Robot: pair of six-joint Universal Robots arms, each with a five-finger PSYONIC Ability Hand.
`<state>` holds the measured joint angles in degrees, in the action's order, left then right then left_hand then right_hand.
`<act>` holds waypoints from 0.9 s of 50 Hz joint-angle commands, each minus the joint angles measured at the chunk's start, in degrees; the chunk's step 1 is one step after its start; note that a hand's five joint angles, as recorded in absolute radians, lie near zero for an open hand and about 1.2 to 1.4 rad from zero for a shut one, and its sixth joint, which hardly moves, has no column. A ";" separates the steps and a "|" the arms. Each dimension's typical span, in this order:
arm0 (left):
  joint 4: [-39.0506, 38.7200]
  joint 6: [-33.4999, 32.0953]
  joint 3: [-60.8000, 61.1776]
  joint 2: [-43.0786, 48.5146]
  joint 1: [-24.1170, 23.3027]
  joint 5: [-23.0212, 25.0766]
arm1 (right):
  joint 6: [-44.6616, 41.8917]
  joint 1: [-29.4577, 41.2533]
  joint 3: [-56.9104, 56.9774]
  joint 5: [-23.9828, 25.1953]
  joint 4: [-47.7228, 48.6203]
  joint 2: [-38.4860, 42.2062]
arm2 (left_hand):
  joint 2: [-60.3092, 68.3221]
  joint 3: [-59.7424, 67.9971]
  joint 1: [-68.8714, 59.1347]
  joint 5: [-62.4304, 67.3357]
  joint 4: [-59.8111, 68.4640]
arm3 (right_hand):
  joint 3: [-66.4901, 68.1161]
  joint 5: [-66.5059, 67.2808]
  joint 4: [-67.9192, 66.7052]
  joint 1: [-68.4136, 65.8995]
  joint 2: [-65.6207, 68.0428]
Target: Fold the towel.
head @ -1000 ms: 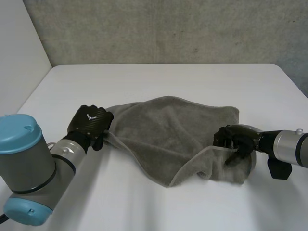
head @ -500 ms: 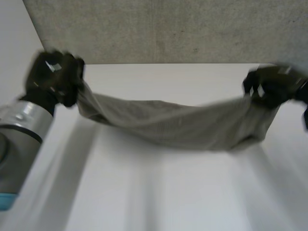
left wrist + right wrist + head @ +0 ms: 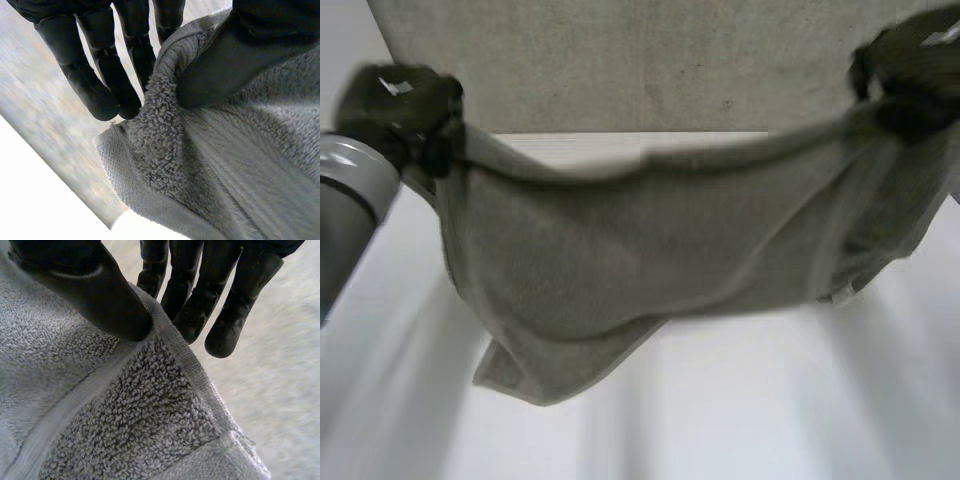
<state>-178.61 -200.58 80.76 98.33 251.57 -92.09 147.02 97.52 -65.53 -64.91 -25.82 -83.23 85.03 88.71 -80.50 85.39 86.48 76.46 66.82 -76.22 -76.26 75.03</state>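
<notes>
The grey towel [image 3: 650,240] hangs in the air over the white table [image 3: 740,400], stretched between my two raised hands and sagging in the middle, its lowest corner dangling at the lower left. My left hand [image 3: 400,105] holds the towel's upper left corner; in the left wrist view the thumb [image 3: 240,55] pinches the towel [image 3: 225,165] against the fingers [image 3: 100,85]. My right hand [image 3: 910,70] holds the upper right corner; in the right wrist view its thumb [image 3: 95,295] presses the towel's hem [image 3: 125,410] against the fingers [image 3: 200,305].
A grey wall [image 3: 650,60] rises behind the table's far edge. A white wall stands at the left. A small label hangs from the towel's right side [image 3: 842,293].
Both hands have lifted the towel off the table and raised it high, spreading apart. The towel went from lying crumpled to hanging stretched between them.
</notes>
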 commanded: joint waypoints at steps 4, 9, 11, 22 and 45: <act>7.66 -4.12 -18.49 19.16 -0.29 -0.37 | -14.21 10.92 7.58 -16.10 6.54 17.64 | -5.03 -8.71 0.50 -15.39 -6.48 | 3.54 3.18 -3.78 -3.74 4.97; 5.91 -3.68 -30.58 20.76 -1.35 -0.20 | -13.86 12.87 13.85 -19.55 22.48 20.04 | -5.03 -8.71 0.50 -15.39 -6.48 | 3.54 3.18 -3.78 -3.74 4.97; 2.74 -3.42 -33.74 20.41 -1.61 -0.37 | -12.11 13.13 12.55 -20.08 40.75 19.17 | -5.03 -8.71 0.50 -15.39 -6.48 | 3.54 3.18 -3.78 -3.74 4.97; -25.56 3.97 -26.97 11.62 -2.93 -3.45 | -8.41 12.69 0.05 -19.64 67.22 10.02 | -5.03 -8.71 0.50 -15.39 -6.48 | 3.54 3.18 -3.78 -3.74 4.97; -44.37 2.83 21.44 15.92 0.06 4.55 | -8.76 11.20 -17.96 -10.59 39.56 23.37 | -5.03 -8.71 0.50 -15.39 -6.48 | 3.54 3.18 -3.78 -3.74 4.97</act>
<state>-219.26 -196.99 95.15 112.35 251.71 -88.22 138.61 109.07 -81.30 -76.40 21.14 -63.90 85.24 88.88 -80.50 85.39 87.02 76.47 66.82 -76.22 -76.27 75.35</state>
